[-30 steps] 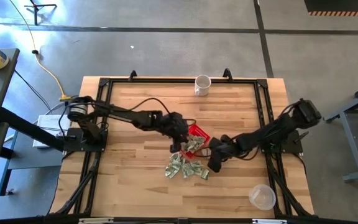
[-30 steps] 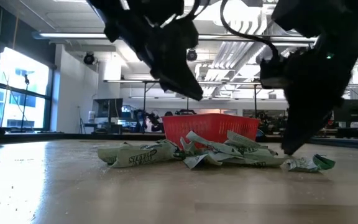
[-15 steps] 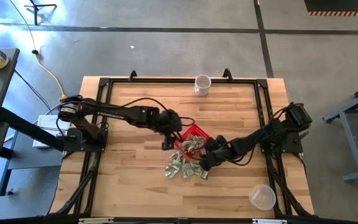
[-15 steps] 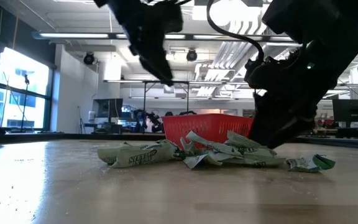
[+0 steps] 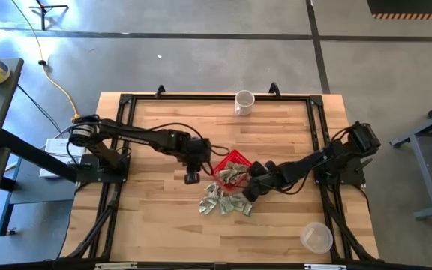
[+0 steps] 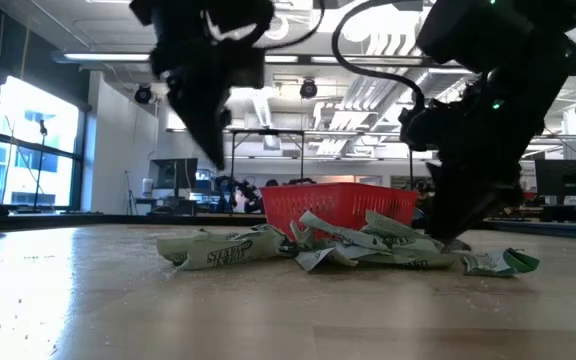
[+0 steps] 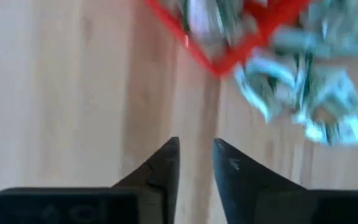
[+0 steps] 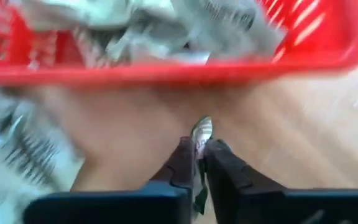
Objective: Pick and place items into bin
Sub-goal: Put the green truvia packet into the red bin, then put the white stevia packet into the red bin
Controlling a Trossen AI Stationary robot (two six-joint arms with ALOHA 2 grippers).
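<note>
The red bin (image 5: 233,160) stands mid-table with several crumpled green-and-white paper items (image 5: 233,174) inside. More items (image 5: 223,201) lie in a loose pile on the wood just in front of it (image 6: 318,248). My left gripper (image 5: 191,178) hangs above bare wood left of the bin, its fingers (image 7: 196,149) a narrow gap apart with nothing between them. My right gripper (image 5: 247,193) is low at the pile's right end, near the bin's front wall (image 8: 166,71), shut on one small paper item (image 8: 202,129). My right gripper pinches one small paper item between its two fingers. A crumpled tip of it (image 8: 202,130) sticks out past the fingertips and a scrap (image 8: 197,198) shows farther back between them. The fingers slant down from the table's right. Whether the item is clear of the table, I cannot tell.
A white mug (image 5: 244,101) stands near the table's far edge. A clear plastic cup (image 5: 316,238) sits at the near right corner. Black frame rails (image 5: 118,142) run along the table's sides. One paper item (image 6: 498,262) lies apart at the pile's right.
My left gripper has moved from over the bin toward the table's left edge and now hangs over bare wood. My right gripper has moved down at the pile's right end near the bin. The pile and the bin have stayed in place.
</note>
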